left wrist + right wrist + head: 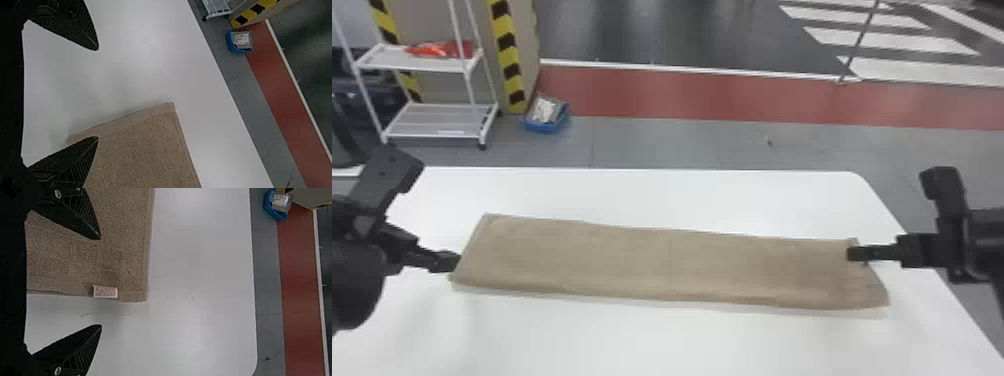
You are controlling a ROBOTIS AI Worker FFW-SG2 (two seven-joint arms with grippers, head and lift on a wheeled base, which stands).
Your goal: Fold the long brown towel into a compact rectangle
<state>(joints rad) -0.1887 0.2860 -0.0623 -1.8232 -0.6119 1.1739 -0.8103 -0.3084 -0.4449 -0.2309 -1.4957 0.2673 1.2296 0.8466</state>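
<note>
The brown towel lies flat in a long strip across the white table. At its left end is my left gripper; in the left wrist view that gripper is open, one finger over the end of the towel and the other above bare table. My right gripper is at the strip's right end. The right wrist view has this gripper open too, its fingers on either side of the hemmed end of the towel, where a small white label shows.
The white table extends around the towel, its far edge running behind it. On the floor beyond stand a white shelf cart and a blue bin, beside a yellow-and-black striped pillar.
</note>
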